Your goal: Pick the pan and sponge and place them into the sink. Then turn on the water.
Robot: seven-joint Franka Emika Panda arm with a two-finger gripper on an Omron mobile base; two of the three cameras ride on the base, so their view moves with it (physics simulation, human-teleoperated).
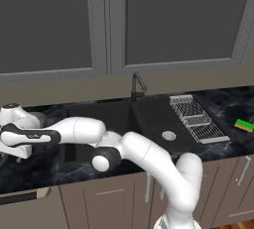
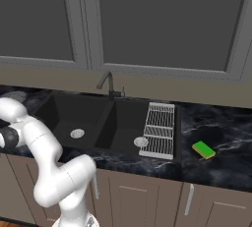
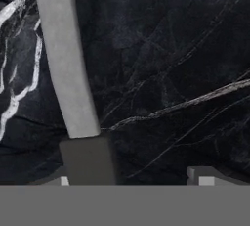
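- Over the far left end of the dark marbled desk (image 1: 30,173), the white arm reaches out from the base, and its hand sits low at the left edge of the left base view, left of the sink (image 1: 149,119).
- Seen from the hand, the pan (image 3: 66,63) shows as a long grey handle running from the top down to a darker end piece just by the left one of the fingers (image 3: 62,181); its bowl cannot be seen.
- Both tips of the gripper (image 3: 132,181) stand apart with bare marble between them; the handle lies at the left tip, and whether the tip touches it I cannot tell. Nothing is clamped between them.
- Far right on the desk lies the sponge (image 2: 203,149), green on yellow, well apart from the arm and beyond the wire dish rack (image 2: 159,129).
- Across the right part of the sink rests the rack, and the dark faucet (image 2: 107,83) rises behind the divider between the two black basins.
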